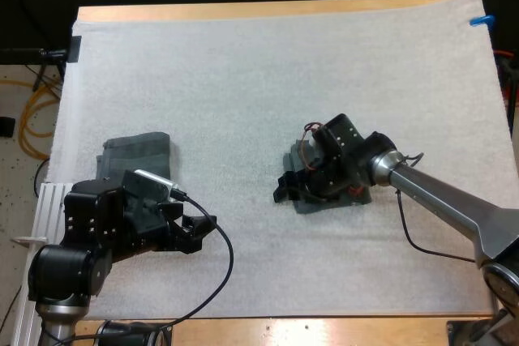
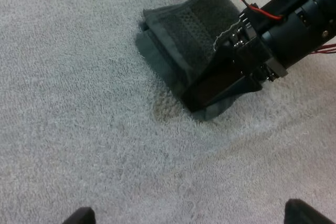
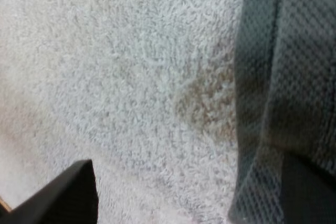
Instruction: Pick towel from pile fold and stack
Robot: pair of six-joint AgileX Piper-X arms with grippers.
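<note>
Roughly mid-mat (image 1: 243, 79), the centre towel (image 1: 328, 203) (image 2: 181, 35) lies on the white cover of the worktop (image 1: 243, 10), with the right jaws down on it. Those jaws stand apart: one finger (image 3: 63, 198) is over bare mat, the other at the towel's edge (image 3: 283, 77), and bare mat shows between them. The left jaws are spread wide and hold nothing, high over the mat and aimed toward that towel. A second, left towel (image 1: 136, 151) sits near the mat's left edge, just beyond the left arm.
</note>
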